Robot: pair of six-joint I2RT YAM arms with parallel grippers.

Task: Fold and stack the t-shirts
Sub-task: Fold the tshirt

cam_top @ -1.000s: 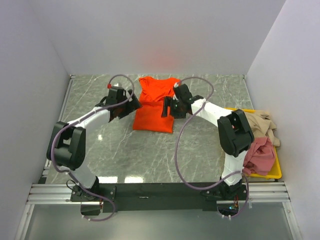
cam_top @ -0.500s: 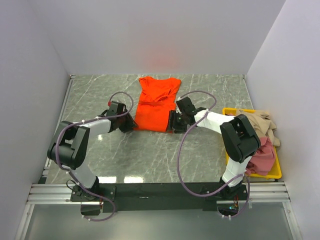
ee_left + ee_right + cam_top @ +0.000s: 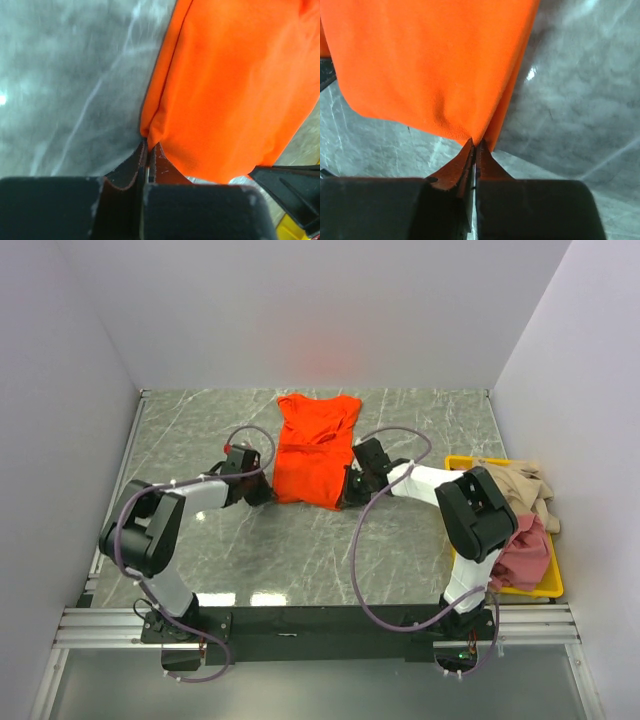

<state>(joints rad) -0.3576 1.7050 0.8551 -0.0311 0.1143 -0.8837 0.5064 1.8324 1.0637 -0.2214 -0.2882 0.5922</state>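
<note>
Top external view: orange shirt [image 3: 312, 455] lies mid-bench [image 3: 400, 530], apparently narrowed by side folds but not yet folded short. Pink shirt [image 3: 520, 552] and beige shirt [image 3: 515, 485] lie crumpled in the bin [image 3: 548, 588]; nothing is stacked. Left pincer [image 3: 268, 497] and right pincer [image 3: 344, 500] each clench a near corner of the orange shirt, which extends away from both.

From above I can't make out the tips of the left pincer [image 3: 264, 494] or the right pincer [image 3: 346, 497]; they're too small. Both wrist views crop the orange-red t-shirt [image 3: 312, 455]. My right arm hides part of the pink t-shirt [image 3: 522, 555] and the yellow bin [image 3: 545, 588]. The bench [image 3: 65, 75] blurs in the left wrist view.
</note>
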